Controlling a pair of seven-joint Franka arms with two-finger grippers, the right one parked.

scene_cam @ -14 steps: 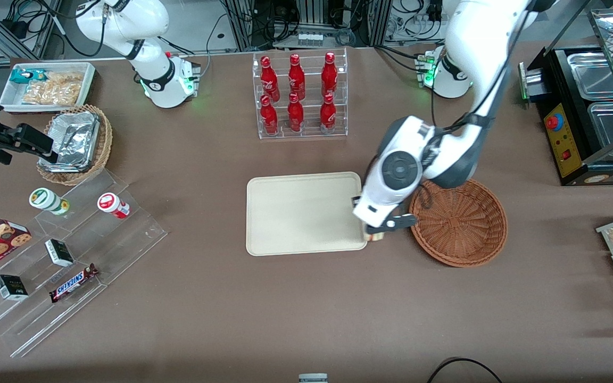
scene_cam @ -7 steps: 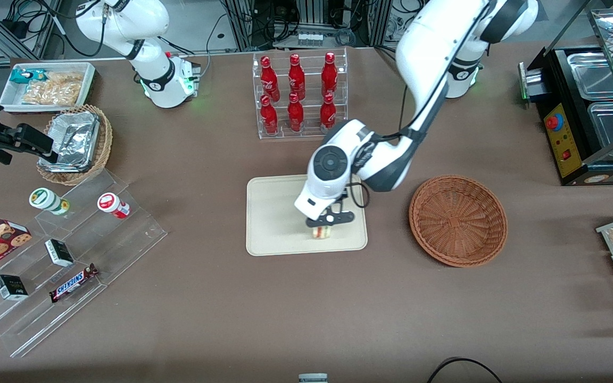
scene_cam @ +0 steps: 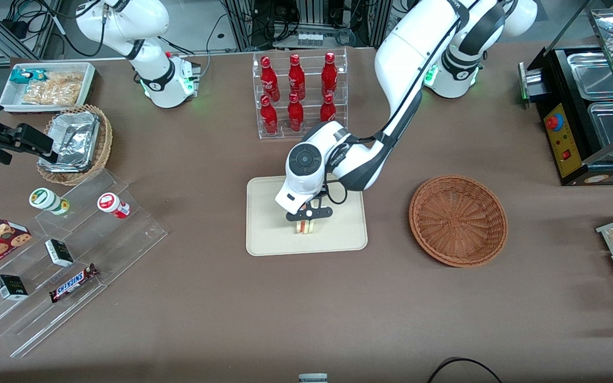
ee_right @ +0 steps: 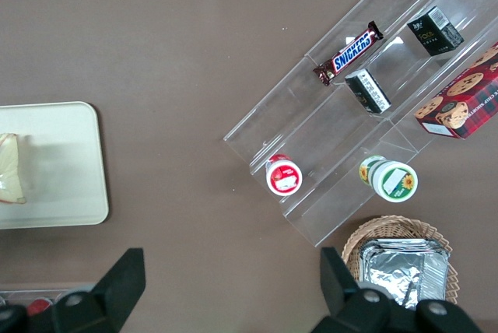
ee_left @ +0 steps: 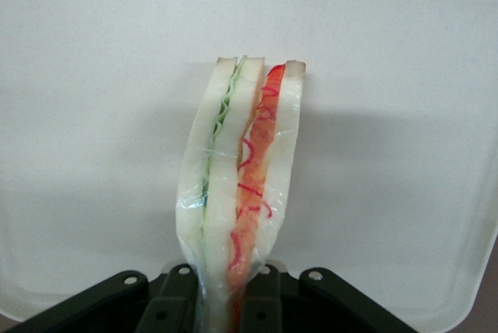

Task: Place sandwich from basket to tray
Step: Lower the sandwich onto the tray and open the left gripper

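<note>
Up close, wrist view shows claw [ee_left: 226, 313] pinching sandwich [ee_left: 241, 185] above tray [ee_left: 93, 115].

The front view looks down on the whole table [scene_cam: 189, 298]; both wrist views, apparently downward-facing, share its tray [scene_cam: 269, 234].

Red bottles [scene_cam: 298, 93], Snickers bar [scene_cam: 74, 282]

Left end effector [scene_cam: 307, 219] low, fingers pinched, pointing down.
</note>
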